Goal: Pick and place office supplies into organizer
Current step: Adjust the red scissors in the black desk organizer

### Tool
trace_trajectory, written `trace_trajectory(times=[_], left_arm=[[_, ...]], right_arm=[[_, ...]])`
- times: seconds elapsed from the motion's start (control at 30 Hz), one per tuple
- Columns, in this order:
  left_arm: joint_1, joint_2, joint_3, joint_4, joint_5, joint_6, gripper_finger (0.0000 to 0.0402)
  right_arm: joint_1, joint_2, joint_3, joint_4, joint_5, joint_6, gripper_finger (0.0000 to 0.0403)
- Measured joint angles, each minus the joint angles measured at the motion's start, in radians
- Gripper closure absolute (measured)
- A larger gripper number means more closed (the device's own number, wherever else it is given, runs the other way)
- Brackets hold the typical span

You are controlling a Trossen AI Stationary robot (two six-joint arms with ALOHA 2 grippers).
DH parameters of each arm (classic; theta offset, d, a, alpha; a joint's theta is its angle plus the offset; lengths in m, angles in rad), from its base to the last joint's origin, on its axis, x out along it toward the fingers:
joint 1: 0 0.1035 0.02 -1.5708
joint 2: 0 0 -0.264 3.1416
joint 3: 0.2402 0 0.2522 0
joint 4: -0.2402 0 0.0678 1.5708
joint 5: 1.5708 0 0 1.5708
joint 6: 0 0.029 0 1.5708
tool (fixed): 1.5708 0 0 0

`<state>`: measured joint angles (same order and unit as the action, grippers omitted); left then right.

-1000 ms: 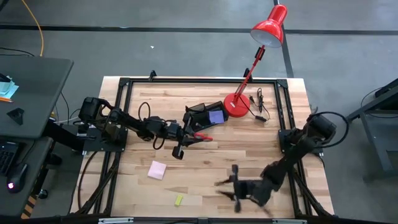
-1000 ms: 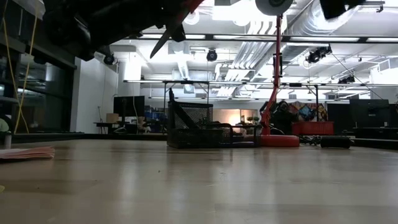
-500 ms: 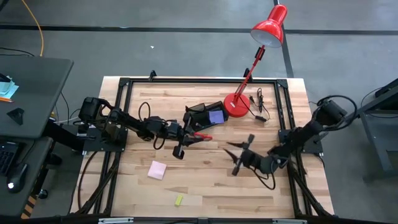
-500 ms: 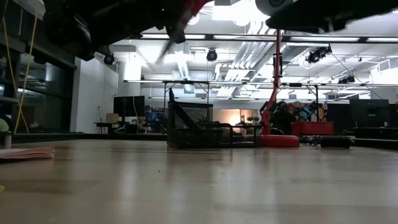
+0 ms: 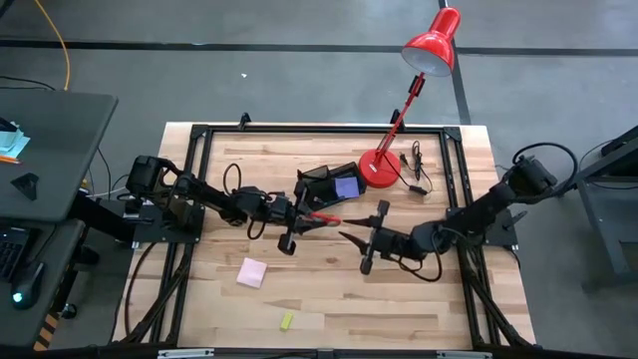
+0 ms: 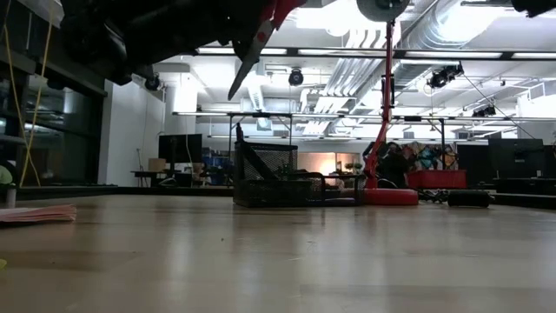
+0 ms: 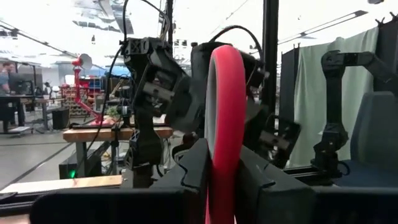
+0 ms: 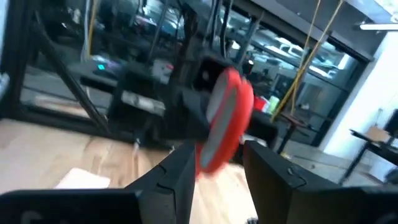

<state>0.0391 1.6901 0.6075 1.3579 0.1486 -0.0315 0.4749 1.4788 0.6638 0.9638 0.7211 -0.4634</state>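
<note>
The red-handled scissors (image 5: 321, 216) are pinched by the left claw (image 5: 304, 215) above the surface (image 5: 329, 289) at frame centre, just below the organizer (image 5: 332, 182), presumably for handover to the part-spread right claw (image 5: 351, 242).

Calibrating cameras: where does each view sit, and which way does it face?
High: overhead, straight down on the table; both arms show.
Low: tabletop height, facing the organizer; left arm overhead.
Left wrist: behind the left gripper, shut on scissors.
Right wrist: behind the right gripper, open, facing them.
All four share the scissors.
</note>
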Motion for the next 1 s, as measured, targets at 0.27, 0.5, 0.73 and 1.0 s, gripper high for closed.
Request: trace_trajectory(times=[0.27, 0.5, 0.73, 1.0], left_arm=[[0.0, 0.0, 0.0, -0.001, 0.0, 0.004, 0.0373], [0.0, 0.0, 0.0, -0.004, 0.003, 0.002, 0.038], [0.0, 0.0, 0.0, -0.004, 0.01, 0.004, 0.0369], [0.002, -0.001, 0.0, -0.023, -0.007, 0.002, 0.0361]], right_arm=[[-0.073, 0.0, 0.073, -0.107, -0.138, 0.104, 0.0277], [-0.134, 0.0, 0.089, -0.135, -0.279, 0.167, 0.0283], [-0.16, 0.0, 0.089, -0.136, -0.319, 0.171, 0.0366], [-0.16, 0.0, 0.089, -0.136, -0.253, 0.143, 0.038]])
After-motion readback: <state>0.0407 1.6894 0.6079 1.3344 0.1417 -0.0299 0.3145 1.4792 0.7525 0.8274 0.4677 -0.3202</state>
